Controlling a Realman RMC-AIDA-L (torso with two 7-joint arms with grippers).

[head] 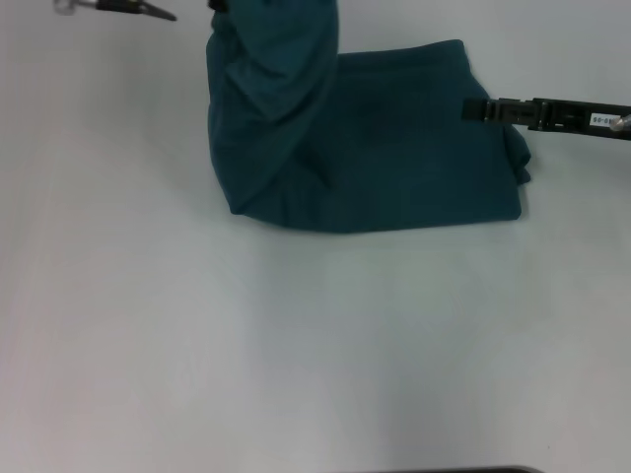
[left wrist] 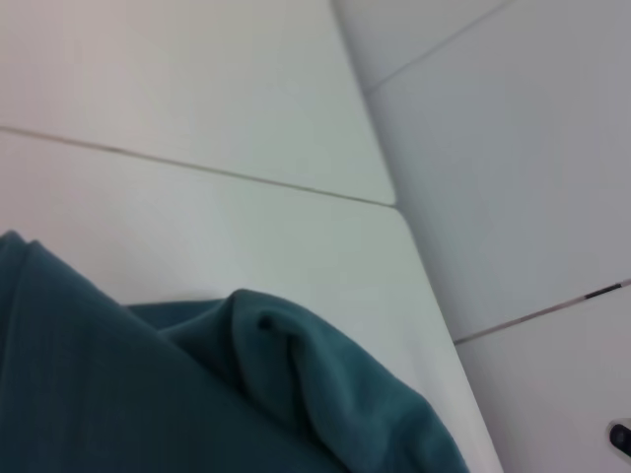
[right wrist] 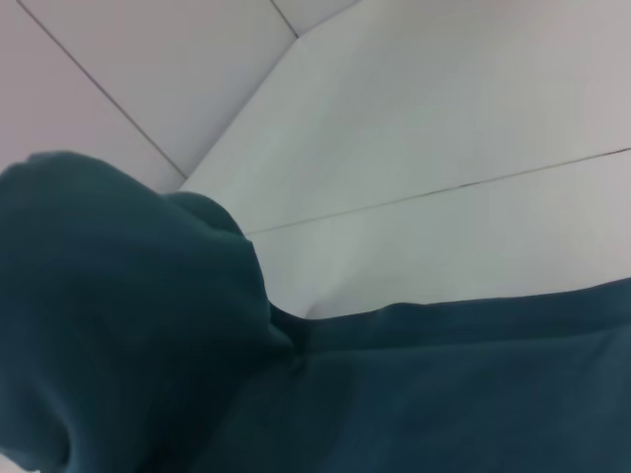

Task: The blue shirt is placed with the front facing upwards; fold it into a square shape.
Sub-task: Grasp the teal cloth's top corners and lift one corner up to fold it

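Looking from the head view, the blue shirt [head: 385, 148] lies on the white table [head: 296, 345] around 12 to 1 o'clock, already folded smaller, with one part lifted up at 12 o'clock. The left gripper [head: 148, 10] is just out of view at the top, holding the lifted part; the right gripper [head: 478, 109] is at 2 o'clock over the shirt's edge, probably to keep it in place. I cannot tell their fingers' state.

The left wrist view shows raised teal folds and much of the white table.

The right wrist view shows teal cloth bunched close.
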